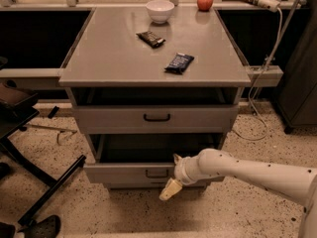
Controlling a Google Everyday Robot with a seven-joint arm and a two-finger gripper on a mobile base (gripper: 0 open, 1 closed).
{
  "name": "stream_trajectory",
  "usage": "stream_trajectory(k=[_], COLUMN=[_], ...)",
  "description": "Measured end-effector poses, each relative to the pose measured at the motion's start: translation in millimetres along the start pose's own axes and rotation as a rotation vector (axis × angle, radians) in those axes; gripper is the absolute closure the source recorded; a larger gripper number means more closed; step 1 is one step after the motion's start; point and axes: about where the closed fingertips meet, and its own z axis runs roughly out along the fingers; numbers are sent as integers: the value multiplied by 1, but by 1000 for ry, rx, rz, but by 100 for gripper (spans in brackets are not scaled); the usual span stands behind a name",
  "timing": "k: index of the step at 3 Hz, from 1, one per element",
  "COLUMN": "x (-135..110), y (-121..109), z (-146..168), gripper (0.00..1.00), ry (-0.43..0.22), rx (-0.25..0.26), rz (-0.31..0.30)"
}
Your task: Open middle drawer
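Observation:
The middle drawer point(124, 173) is a low grey panel with a small black bar handle point(157, 173). It stands pulled out from the cabinet, and its dark tray point(153, 150) shows behind the panel. My gripper point(172, 175) is at the panel, touching or nearly touching the right end of the handle. My white arm point(247, 172) comes in from the lower right. The wider, taller top drawer point(157, 117) above is slightly out. The lowest drawer is hidden behind the middle one.
On the grey cabinet top point(109, 53) lie two dark snack packets point(179, 62) point(150, 38), with a white bowl point(160, 10) and a red apple point(204, 1) beyond them. A black office chair base point(34, 202) stands on the floor at the left. A cable point(262, 78) hangs at the right.

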Motion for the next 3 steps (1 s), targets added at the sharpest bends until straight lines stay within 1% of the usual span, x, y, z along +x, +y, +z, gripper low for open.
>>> stream_trajectory(k=[1,2,3], x=[9,12,18], y=[18,35,78], z=[-2,-15,-30], gripper=[0,0,0], ry=[7,18,50], rx=[-35,-40,-57], rz=[22,48,82])
